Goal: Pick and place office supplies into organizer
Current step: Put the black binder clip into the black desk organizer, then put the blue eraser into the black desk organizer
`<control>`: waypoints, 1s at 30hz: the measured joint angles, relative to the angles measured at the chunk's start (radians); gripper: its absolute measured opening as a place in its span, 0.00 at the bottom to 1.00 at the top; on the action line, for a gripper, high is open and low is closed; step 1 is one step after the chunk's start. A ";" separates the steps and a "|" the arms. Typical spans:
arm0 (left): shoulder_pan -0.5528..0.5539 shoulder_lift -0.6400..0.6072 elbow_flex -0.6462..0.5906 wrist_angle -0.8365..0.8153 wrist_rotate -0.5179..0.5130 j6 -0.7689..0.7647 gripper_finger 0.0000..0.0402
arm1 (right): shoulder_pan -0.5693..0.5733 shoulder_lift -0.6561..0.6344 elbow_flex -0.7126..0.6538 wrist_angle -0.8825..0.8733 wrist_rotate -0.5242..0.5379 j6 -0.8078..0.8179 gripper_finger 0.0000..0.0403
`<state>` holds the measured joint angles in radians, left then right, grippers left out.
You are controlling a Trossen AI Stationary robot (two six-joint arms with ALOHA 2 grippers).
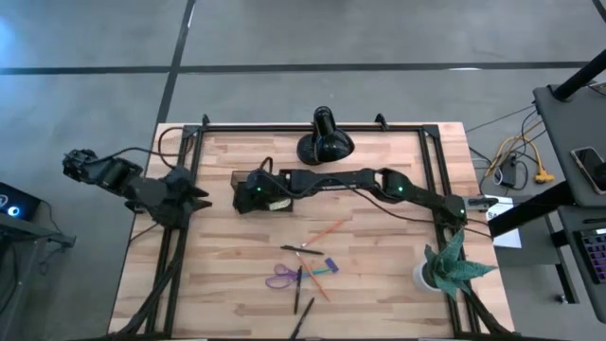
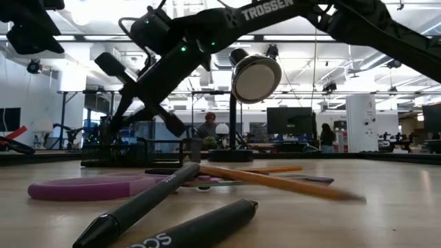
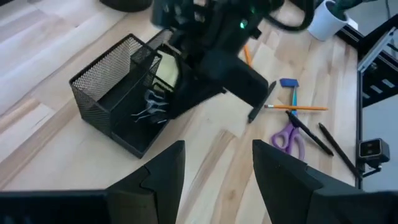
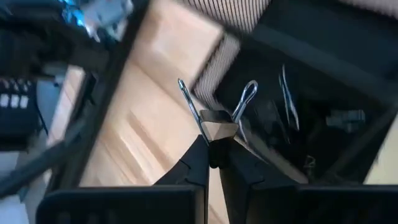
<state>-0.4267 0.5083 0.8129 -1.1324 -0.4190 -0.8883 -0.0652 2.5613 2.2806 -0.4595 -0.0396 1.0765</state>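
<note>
The organizer (image 1: 276,197), a black mesh box (image 3: 118,93), stands left of the table's middle, with small binder clips (image 3: 149,109) lying inside. My right gripper (image 4: 214,149) reaches in from the right and hovers at the organizer's edge (image 1: 254,189), shut on a small binder clip (image 4: 217,127). At the table's left edge my left gripper (image 3: 217,168) stands open, holding nothing (image 1: 189,197). Purple scissors (image 1: 281,277), an orange pencil (image 1: 327,230), black pens (image 1: 301,294) and a small blue block (image 1: 322,265) lie flat on the near part of the table. My right gripper pinches the binder clip's body (image 4: 216,132) between its two fingertips. Its two wire handles (image 4: 245,96) stick out beyond the fingers. The fingers slant down from the table's right. The clip is lifted clear, over the organizer's rim and the table beside it.
A black dome lamp (image 1: 325,142) stands at the far edge behind the organizer. At the near right corner is a green plant in a white pot (image 1: 445,270). Black rails (image 1: 312,125) frame the table. Bare wood lies between the organizer and the loose supplies.
</note>
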 joint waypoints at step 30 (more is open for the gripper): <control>0.000 0.042 -0.018 0.034 -0.013 0.023 0.42 | 0.156 -0.157 0.073 -1.006 0.112 -0.321 0.45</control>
<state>-0.4267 0.5507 0.7948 -1.0985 -0.4324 -0.8655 0.0906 2.4041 2.3538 -1.4658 0.0728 0.7554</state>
